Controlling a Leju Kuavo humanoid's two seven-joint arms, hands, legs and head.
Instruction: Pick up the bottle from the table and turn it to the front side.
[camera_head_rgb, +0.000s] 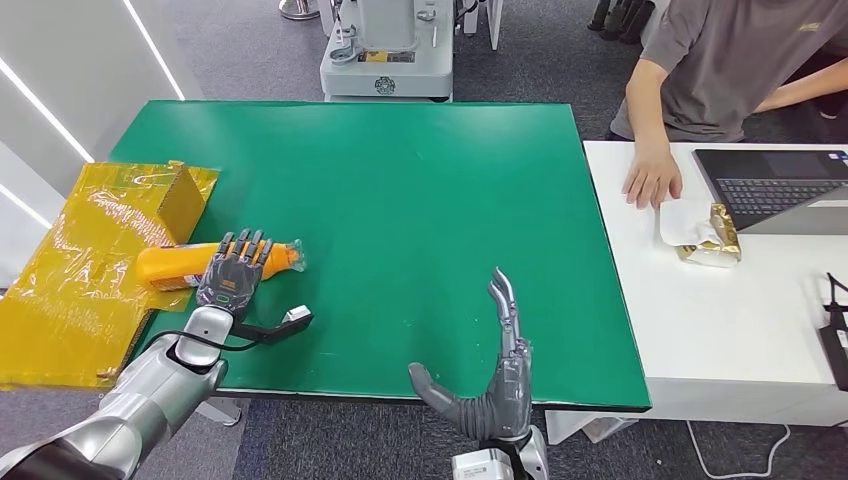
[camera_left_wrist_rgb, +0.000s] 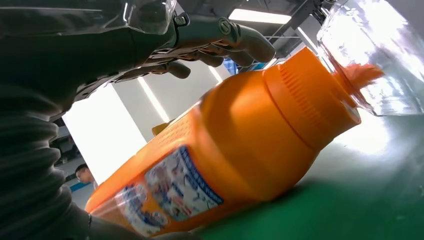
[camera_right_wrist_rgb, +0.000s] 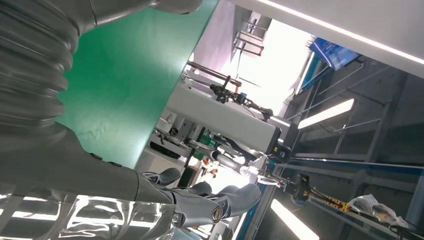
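While the orange bottle (camera_head_rgb: 190, 263) lies on its side at the green worktop's (camera_head_rgb: 420, 210) left edge, the left hand (camera_head_rgb: 232, 275) rests over it; the right hand (camera_head_rgb: 490, 385) hovers spread, empty.

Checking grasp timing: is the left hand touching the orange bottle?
Cannot tell. In the head view the left hand overlaps the bottle; the left wrist view shows fingers arched over it, contact unclear.

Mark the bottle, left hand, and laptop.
bottle (camera_head_rgb: 168, 265): head view, orange body beside the fingers.
left hand (camera_head_rgb: 232, 275): head view, back of the hand over the bottle.
laptop (camera_head_rgb: 775, 188): head view, keyboard.
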